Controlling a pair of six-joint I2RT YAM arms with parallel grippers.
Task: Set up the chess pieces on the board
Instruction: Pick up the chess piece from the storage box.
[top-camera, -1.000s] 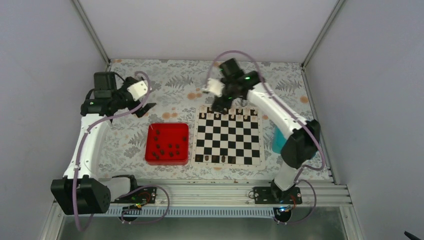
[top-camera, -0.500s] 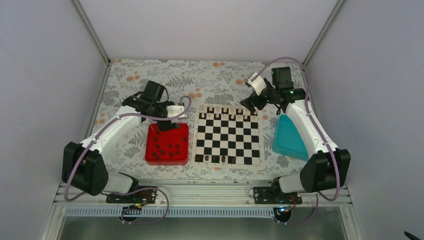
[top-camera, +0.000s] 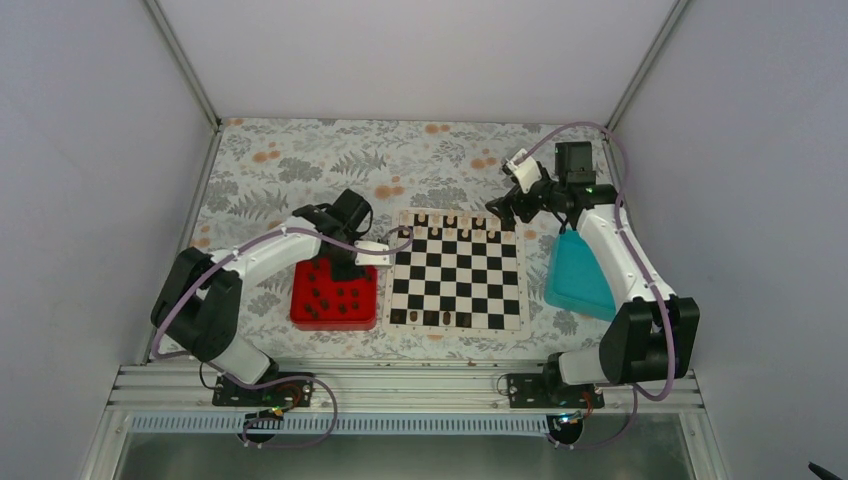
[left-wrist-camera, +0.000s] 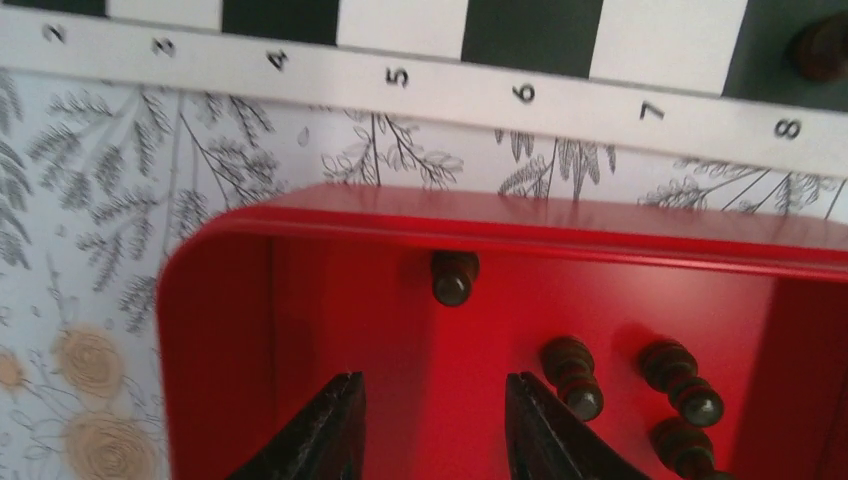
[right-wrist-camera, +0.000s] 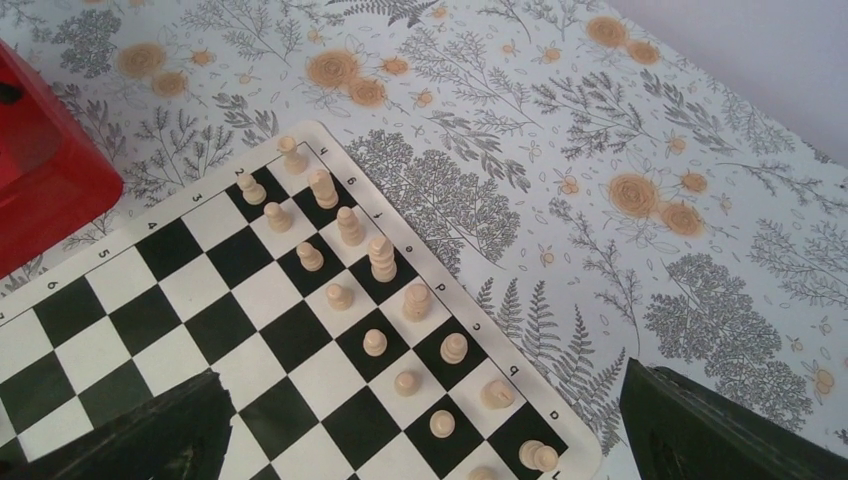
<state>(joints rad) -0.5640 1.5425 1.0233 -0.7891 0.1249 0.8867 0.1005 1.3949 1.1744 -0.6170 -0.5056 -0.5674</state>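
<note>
Left wrist: tool prob. in tray

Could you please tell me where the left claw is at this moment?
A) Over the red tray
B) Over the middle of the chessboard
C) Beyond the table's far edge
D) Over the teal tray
A: in the left wrist view, the left claw hangs over the floor of the red tray, its jaws apart with nothing between them and dark chess pieces lying just ahead.
</note>
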